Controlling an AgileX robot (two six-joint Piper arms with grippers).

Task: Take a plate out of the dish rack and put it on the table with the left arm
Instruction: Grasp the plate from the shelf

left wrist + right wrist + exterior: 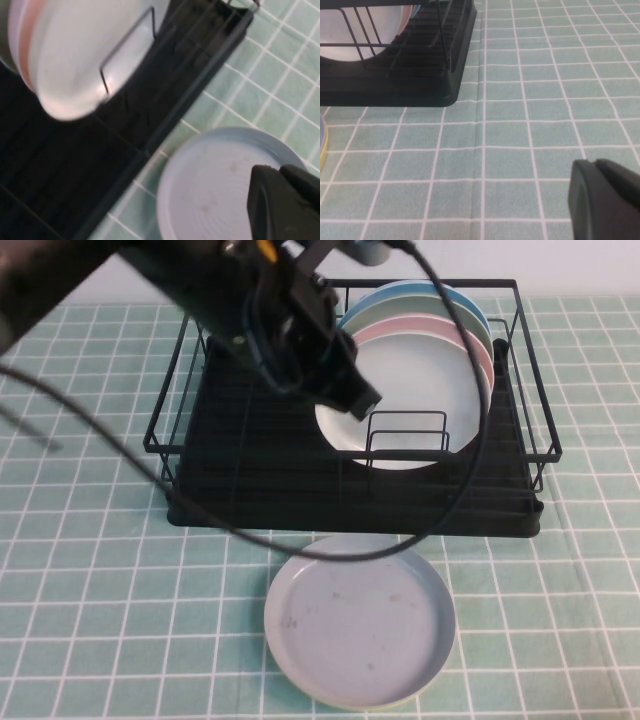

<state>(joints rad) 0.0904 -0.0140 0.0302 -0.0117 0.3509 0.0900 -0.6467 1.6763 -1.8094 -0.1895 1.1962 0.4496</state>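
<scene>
While plates lean in the dish rack (250, 465), left hand (358, 398) hovers.

White plate (85, 55) in dish rack (165, 95), upright.

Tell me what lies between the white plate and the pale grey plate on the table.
In the high view, the small wire divider and dish rack front edge separate the white plate from the grey plate.
</scene>
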